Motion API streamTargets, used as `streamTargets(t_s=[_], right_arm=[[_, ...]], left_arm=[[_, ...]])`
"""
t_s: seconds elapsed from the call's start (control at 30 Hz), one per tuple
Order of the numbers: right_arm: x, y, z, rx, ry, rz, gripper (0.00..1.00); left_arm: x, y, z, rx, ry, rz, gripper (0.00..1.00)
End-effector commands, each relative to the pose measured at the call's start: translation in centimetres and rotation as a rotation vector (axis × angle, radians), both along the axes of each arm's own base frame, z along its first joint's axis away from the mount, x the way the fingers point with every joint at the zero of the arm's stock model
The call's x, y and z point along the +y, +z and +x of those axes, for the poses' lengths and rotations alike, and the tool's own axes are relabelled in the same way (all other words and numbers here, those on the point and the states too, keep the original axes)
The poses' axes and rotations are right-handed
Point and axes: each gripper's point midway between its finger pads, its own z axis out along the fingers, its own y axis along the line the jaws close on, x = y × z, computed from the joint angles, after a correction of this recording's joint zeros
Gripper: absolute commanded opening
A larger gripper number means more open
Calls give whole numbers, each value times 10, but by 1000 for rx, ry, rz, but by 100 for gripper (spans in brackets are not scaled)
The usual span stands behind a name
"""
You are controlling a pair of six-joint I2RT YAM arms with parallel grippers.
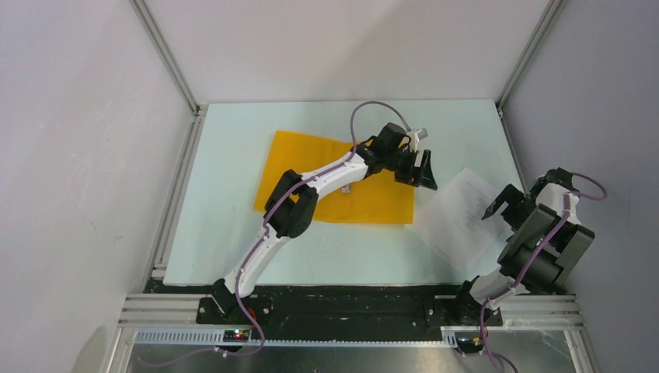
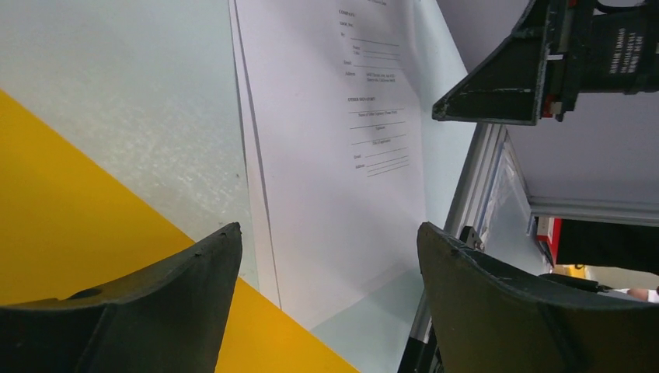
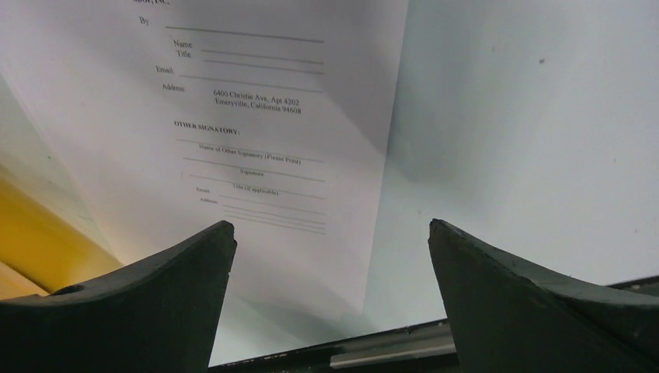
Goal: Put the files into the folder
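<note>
Two grippers hovered wide open and empty: left gripper (image 2: 330,233) at the 3 o'clock edge of the folder (image 1: 311,167), right gripper (image 3: 332,225) over the files (image 1: 458,214), which lay on the tabletop (image 1: 233,233) just 3 o'clock of it. The step probably wanted only the cover leaf pinched, then lifted slowly.

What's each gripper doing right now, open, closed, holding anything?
Left gripper: open, holding nothing.
Right gripper: open, holding nothing.
</note>
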Motion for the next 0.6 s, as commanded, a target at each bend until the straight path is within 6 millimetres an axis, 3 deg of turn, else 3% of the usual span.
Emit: streamTargets(t_s=[0.0,0.23,0.4,0.57], right_arm=[[-10,-6,12,-58,60,-19,99],[-18,-34,23,-89,163,11,99],[-5,-56,24,-79,189,131,97],[4,-55,30,-120,220,225,94]], left_arm=[[-14,19,-2,-7,0,-62,87],[-18,5,-10,10,-11,-44,88],[-17,-8,-14,54,2,-21,87],[-18,-29,-23,124,19,14,81]])
